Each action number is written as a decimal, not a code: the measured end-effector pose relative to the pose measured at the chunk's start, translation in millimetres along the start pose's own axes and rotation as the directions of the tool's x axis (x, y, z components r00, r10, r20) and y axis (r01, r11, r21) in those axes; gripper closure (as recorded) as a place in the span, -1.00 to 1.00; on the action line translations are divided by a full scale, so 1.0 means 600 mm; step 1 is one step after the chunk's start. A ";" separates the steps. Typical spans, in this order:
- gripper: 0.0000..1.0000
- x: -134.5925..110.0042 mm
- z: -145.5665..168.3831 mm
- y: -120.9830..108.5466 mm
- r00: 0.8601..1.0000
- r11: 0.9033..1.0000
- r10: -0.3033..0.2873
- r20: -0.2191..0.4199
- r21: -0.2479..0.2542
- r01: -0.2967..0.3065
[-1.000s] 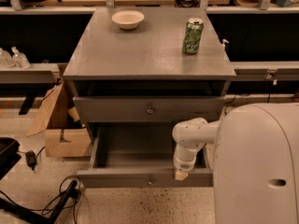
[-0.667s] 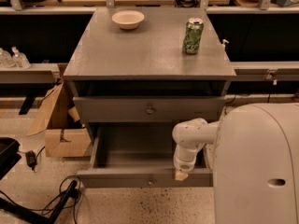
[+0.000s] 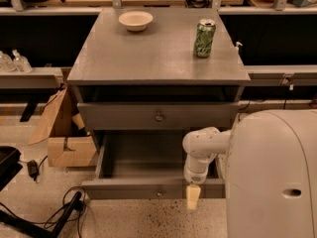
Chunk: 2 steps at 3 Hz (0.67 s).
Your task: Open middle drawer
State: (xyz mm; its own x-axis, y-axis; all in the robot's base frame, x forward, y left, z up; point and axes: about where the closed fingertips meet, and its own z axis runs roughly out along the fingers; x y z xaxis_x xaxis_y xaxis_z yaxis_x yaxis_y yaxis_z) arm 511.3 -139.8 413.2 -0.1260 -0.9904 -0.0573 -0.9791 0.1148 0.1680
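Observation:
The middle drawer [image 3: 148, 158] of the grey cabinet is pulled out, showing its plain grey inside. Its flat front [image 3: 129, 189] carries a small round knob [image 3: 159, 193]. My gripper [image 3: 193, 196] hangs on a white arm [image 3: 202, 144] over the right part of that front edge, right of the knob, with its cream tip just in front of the drawer front. The taller drawer front [image 3: 119, 116] with the bigger knob [image 3: 159, 117] sits above, pushed in. The lowest drawer is hidden under the open one.
On the cabinet top [image 3: 148, 53] stand a white bowl [image 3: 135, 20] and a green can [image 3: 204, 37]. A cardboard box [image 3: 69, 145] stands left of the cabinet. Cables [image 3: 64, 207] lie on the speckled floor. My white body [image 3: 277, 182] fills the lower right.
My gripper has opened fully at the open drawer's front edge. The drawer, bowl and can have not moved.

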 end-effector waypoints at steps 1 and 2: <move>-1.00 0.001 -0.033 -0.005 0.999 0.999 -0.029 -0.041 0.024 0.030; -1.00 0.002 -0.083 -0.021 0.994 0.997 -0.051 -0.100 0.056 0.057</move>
State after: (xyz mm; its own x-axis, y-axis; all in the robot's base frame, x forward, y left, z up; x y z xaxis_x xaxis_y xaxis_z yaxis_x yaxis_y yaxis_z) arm 531.3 -146.4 460.3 -0.0591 -0.9977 0.0329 -0.9920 0.0624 0.1094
